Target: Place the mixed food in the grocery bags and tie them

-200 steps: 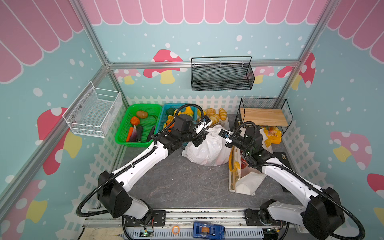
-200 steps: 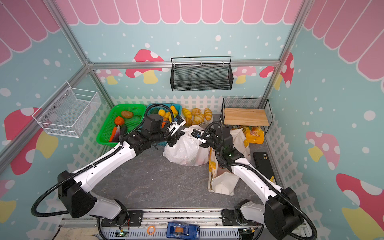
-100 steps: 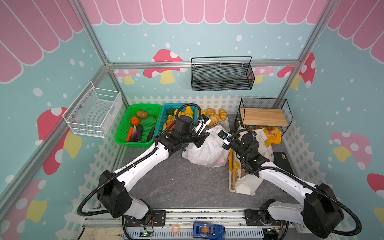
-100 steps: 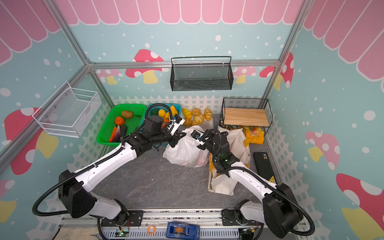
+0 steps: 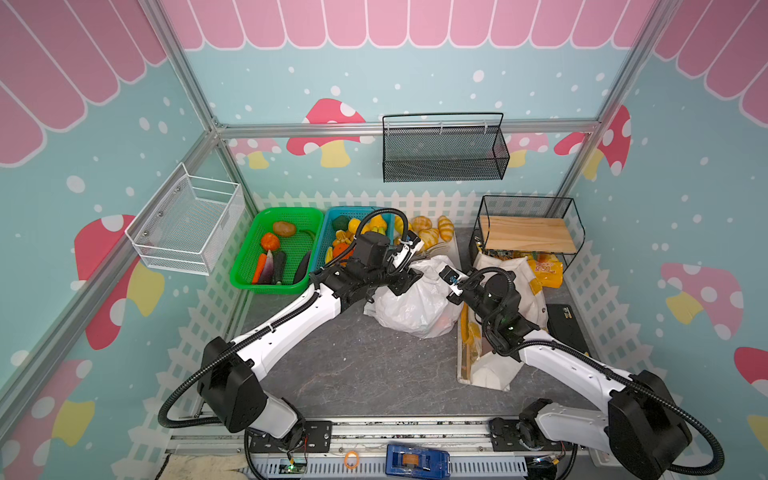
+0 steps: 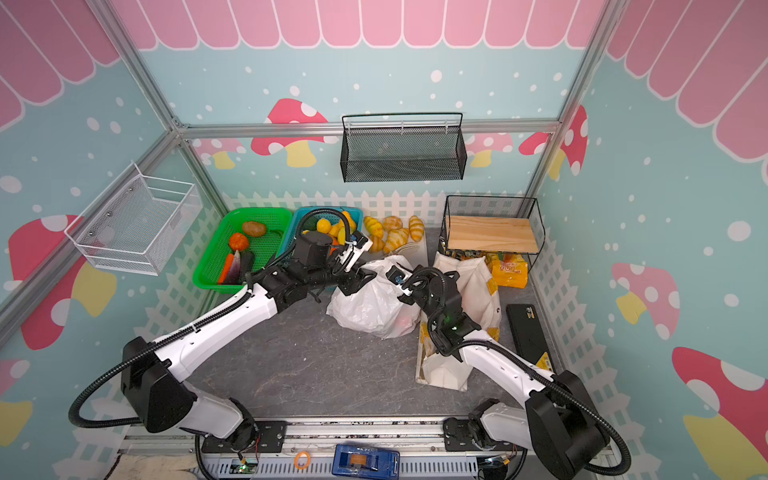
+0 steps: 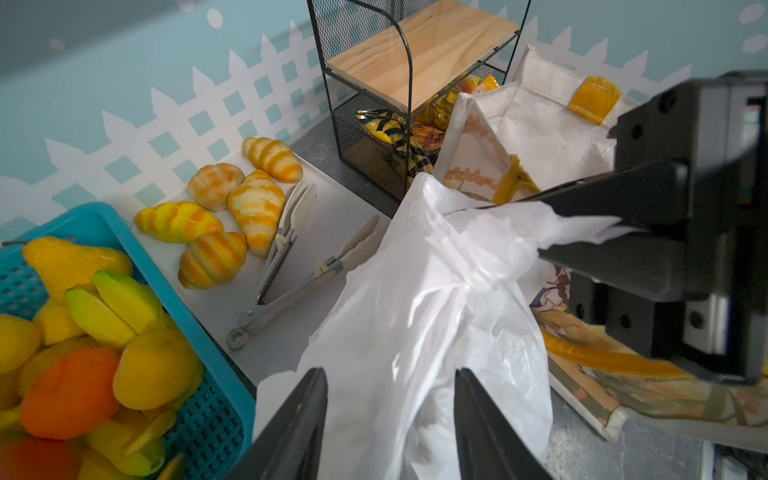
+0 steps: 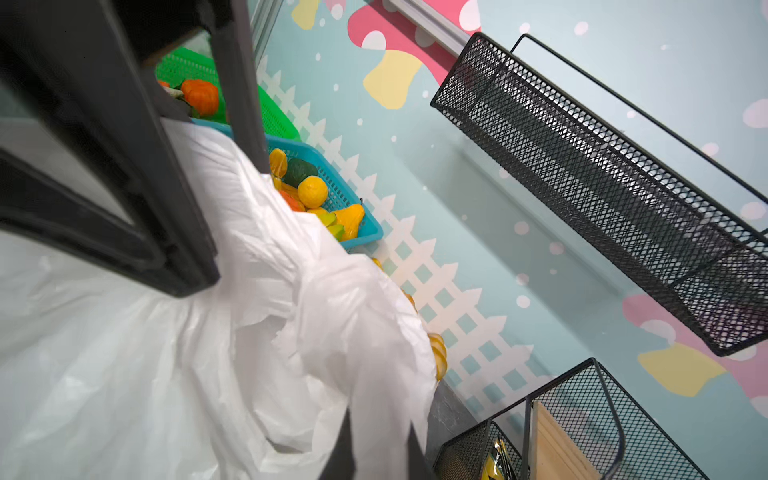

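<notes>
Since a second ago the left fingers (image 5: 413, 277) have let go. They were clamped at the top of the thin plastic bag (image 5: 415, 305), and now they stand apart. The left wrist view shows the gathered plastic running loose between them. The right fingers (image 5: 454, 296) have meanwhile stayed closed at the bag's other side. They are clenched on a twisted tail of the plastic, which the left wrist view shows drawn out between the two black tips.

The bag sits full and lumpy on the counter (image 5: 353, 365), directly under both sets of fingers. These face each other across its top, near but not touching. A faint red tint shows through the plastic low on the side nearer the right fingers; what it is I cannot tell.

The tote stands just behind the right fingers with its mouth open and a yellow patch showing on its inner wall. Just past the left fingers a pair of tongs (image 7: 282, 282) lies on a white tray (image 7: 332, 216), with the croissants (image 7: 245, 208) farther out on the same tray. The blue basket (image 7: 216, 419) of yellow and orange fruit sits beside the left fingers, on the side away from the right ones. Behind the tote stands a black wire rack (image 7: 365, 137) with a wooden shelf.
</notes>
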Robot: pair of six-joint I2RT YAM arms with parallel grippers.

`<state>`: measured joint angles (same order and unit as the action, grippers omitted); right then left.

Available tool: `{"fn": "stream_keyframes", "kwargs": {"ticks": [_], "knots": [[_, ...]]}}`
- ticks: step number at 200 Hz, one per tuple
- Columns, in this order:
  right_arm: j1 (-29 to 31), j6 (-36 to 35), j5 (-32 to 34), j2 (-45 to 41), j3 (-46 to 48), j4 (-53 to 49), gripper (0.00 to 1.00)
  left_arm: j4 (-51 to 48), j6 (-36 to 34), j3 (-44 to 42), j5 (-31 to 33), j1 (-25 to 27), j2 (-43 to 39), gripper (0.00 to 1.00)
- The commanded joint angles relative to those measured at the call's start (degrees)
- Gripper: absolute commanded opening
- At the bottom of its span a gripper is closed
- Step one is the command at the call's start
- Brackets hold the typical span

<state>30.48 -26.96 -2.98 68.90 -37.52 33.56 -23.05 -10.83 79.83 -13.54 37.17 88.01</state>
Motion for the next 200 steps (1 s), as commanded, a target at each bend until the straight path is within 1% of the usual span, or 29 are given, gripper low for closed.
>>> {"fn": "stream_keyframes", "kwargs": {"ticks": [1,24,34,47,59,73,92,124,145,163,200], "knots": [[0.11,-1.43,-1.48,-1.05,0.64,2.41,0.00,-5.09,-5.51,4.29,-1.09,0.04,3.35,0.55],[0.16,-1.51,-1.59,-1.31,0.78,2.39,0.00,-5.96,-8.07,7.19,-2.37,0.12,6.36,0.55],[0.12,-1.65,-1.20,-1.55,0.81,2.34,0.00,-7.34,-8.96,8.90,-2.22,0.10,7.84,0.52],[0.19,-2.22,-0.74,-1.89,0.80,2.20,0.00,-8.45,-9.53,10.60,-0.97,0.11,9.21,0.45],[0.13,-2.73,0.13,-1.94,0.78,1.67,0.00,-8.73,-9.63,11.17,-0.79,0.12,9.78,0.34],[0.16,-3.41,1.48,-1.79,0.46,0.89,0.00,-8.77,-9.56,11.36,-1.27,0.15,9.53,0.28],[0.18,-4.26,3.34,-1.33,0.23,0.04,0.00,-8.75,-9.46,11.02,-1.54,0.04,8.52,0.23],[0.19,-5.19,4.24,-0.93,-0.14,-0.33,0.00,-8.94,-9.09,10.93,0.20,0.05,7.41,0.06],[0.11,-6.25,5.25,-0.40,-0.67,-1.17,0.00,-8.23,-7.47,10.44,-0.08,0.02,5.89,0.04],[0.17,-6.37,5.36,-0.09,-0.94,-1.46,0.00,-5.74,-4.07,8.83,-0.08,0.10,4.37,0.00],[0.63,-2.32,4.10,0.62,-1.57,-0.35,0.00,-0.51,2.56,4.61,-1.29,0.96,0.50,0.00]]}}
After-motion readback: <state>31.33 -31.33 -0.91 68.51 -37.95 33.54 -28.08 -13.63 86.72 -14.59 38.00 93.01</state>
